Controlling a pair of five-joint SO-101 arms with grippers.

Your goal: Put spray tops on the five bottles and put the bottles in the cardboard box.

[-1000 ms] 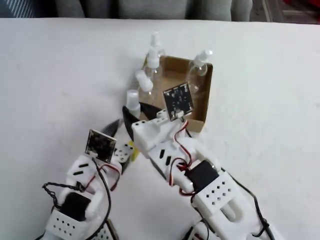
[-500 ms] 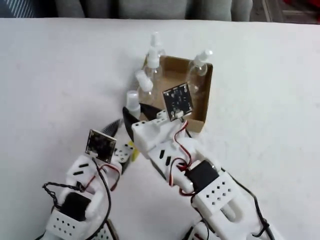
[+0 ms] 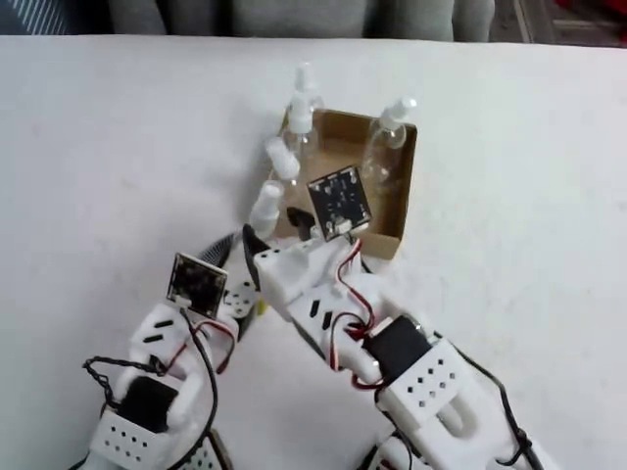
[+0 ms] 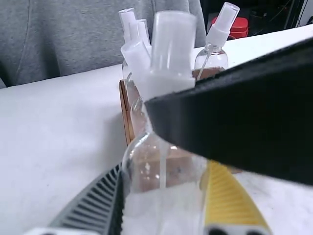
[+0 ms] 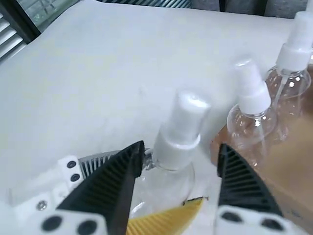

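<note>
My left gripper (image 4: 164, 182) clenched on bottle (image 4: 161, 161) body (one side grey, other yellow) — clear in left wrist view, body hidden from high. Right gripper (image 5: 181, 149) spread wide astride spray top (image 5: 185, 122). Bottle just beside cardboard box (image 3: 390, 243), at its 8 o'clock — base cut off.

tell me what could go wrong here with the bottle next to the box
1. The right tool sits open around the spray top; closing off-centre could tip the bottle held in the left tool.
2. It stands close to the box and a neighbouring bottle, so lifting it in could knock them.
</note>
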